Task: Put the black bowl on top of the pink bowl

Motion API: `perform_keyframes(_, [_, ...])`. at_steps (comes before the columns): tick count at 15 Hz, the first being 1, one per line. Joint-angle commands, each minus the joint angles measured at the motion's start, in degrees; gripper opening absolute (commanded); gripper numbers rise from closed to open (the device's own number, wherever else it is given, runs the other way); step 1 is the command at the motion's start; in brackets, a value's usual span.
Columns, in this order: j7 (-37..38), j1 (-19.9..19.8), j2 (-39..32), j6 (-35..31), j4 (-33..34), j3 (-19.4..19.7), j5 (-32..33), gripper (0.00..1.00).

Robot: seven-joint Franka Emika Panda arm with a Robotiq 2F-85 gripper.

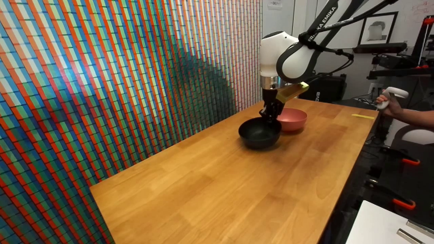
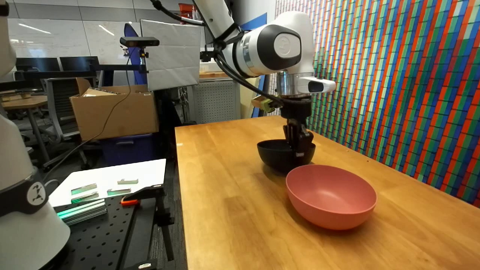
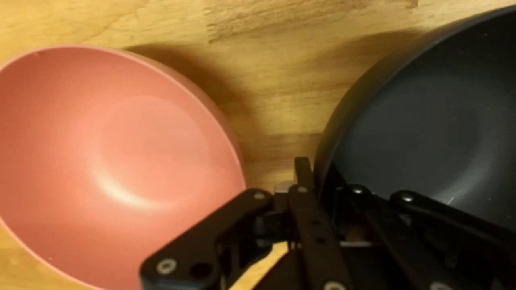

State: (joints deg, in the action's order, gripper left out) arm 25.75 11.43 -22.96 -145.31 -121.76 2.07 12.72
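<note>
Gripping the black bowl (image 1: 259, 134) by the rim on the side toward the pink bowl (image 2: 332, 197), the end effector (image 3: 319, 173) has its fingers (image 3: 303, 171) close together, one inside and one outside. Both bowls are open side up just beside each other, with a band of wooden counter (image 1: 237, 189) showing between them in the wrist view. Along the counter runs a colourful patterned wall (image 1: 118, 84), and in an exterior view a yellow strip (image 1: 362, 116) lies near the counter's edge, well apart from the bowls

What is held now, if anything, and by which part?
The gripper pinches the smooth round black bowl by its rim, on the side nearest the round pink bowl.
</note>
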Motion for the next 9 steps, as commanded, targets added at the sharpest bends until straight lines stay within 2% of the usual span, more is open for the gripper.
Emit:
perform_keyframes(1, [-1.3, -1.2, 2.8, 3.7, 2.2, 1.0, -1.7, 0.04])
perform_keyframes(2, [-1.1, -1.5, 3.6, 4.1, 2.8, 1.3, -1.7, 0.01])
perform_keyframes(9, [-1.2, -5.8, 10.0, 7.5, 2.4, 3.2, -1.2, 0.03])
